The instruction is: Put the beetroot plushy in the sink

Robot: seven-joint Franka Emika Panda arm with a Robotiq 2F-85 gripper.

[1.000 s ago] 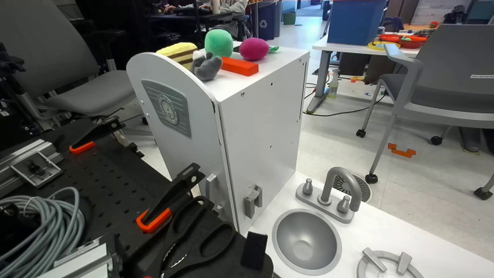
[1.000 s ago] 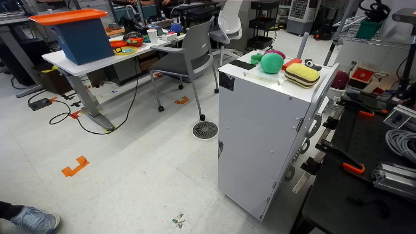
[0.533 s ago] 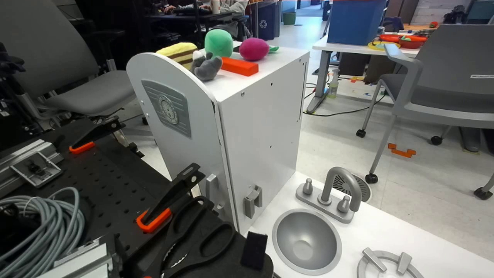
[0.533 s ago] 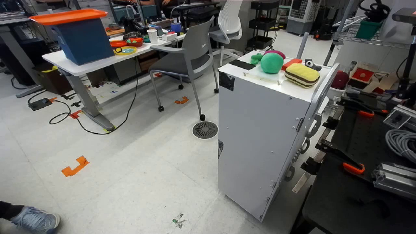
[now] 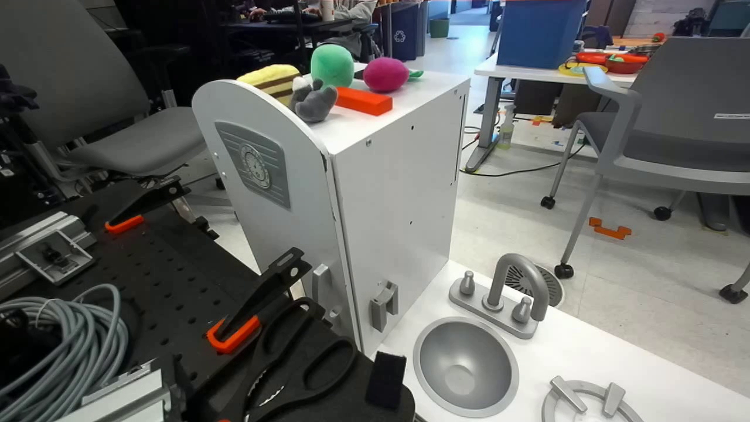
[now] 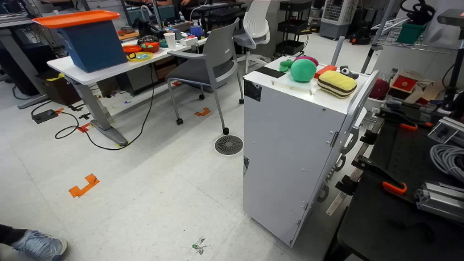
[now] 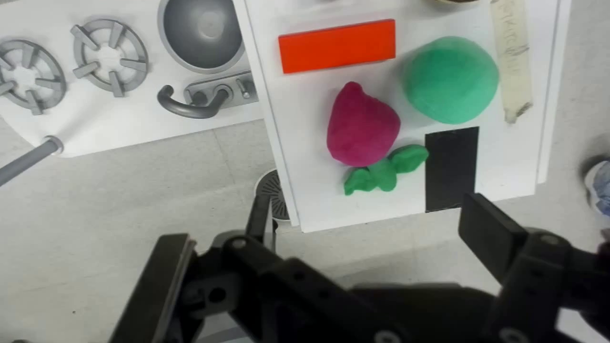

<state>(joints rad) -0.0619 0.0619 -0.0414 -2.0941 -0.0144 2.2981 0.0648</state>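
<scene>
So, one beetroot plushy [image 7: 361,129] atop cabinet [image 5: 398,181], one sink [image 5: 466,357] alongside

On the counter [image 7: 310,188] I've got one beetroot plushy [image 7: 363,127], one green ball [image 7: 452,81], one yellow toy [image 6: 337,84], one grey plush toy [image 5: 315,106], so four soft ones there, and one red block [image 7: 337,46]. Over here I'm seeing one sink [image 5: 460,351], one faucet [image 5: 515,262], two knobs [image 5: 467,283] and, yes, two burners [image 7: 134,64].

Beetroot plushy [image 7: 363,126]: rounded magenta body, tapered tip, green leaves at opposite end. Lies on side on upper white surface [image 7: 314,190]; leaves toward surface edge. Sink [image 5: 466,366]: round grey basin, set into lower white surface [image 5: 580,357]. Grey arched faucet [image 5: 517,262] and two knobs [image 5: 467,283] beside rim. Plushy outside sink, well apart.
</scene>
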